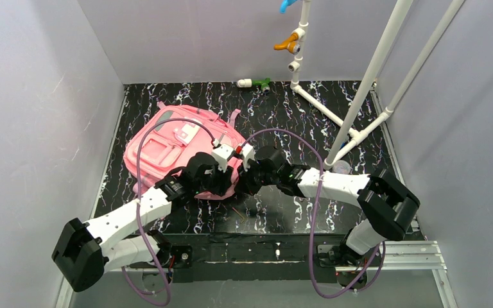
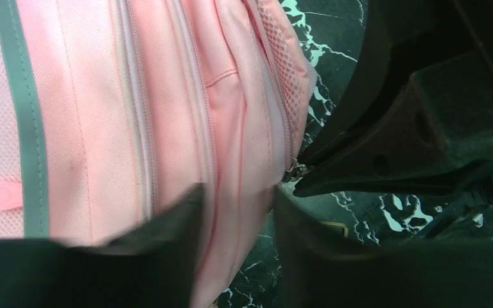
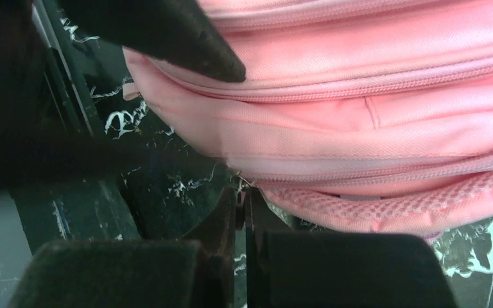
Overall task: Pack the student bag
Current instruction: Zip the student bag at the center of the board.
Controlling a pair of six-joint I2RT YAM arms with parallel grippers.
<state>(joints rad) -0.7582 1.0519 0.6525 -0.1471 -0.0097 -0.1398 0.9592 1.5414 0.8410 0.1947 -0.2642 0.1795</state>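
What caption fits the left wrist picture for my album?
Soft bright-pink fabric backpack on black marbled table: open left gripper straddles its side, shut right gripper pinches its zip pull.

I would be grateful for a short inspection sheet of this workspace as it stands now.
Surface: black white-veined table top.
Job's things: student bag lies flat on the left half; the zips in view look closed; nothing to pack seen.
Clutter: green-and-white pipe fitting at the far edge.
Grippers: left gripper open, fingers either side of the bag's near edge; right gripper shut at the bag's zip line.
Cables: purple cables loop over both arms, and one arcs above the bag.
Surroundings: white pipe frame on the right with an orange valve handle; plain grey walls.
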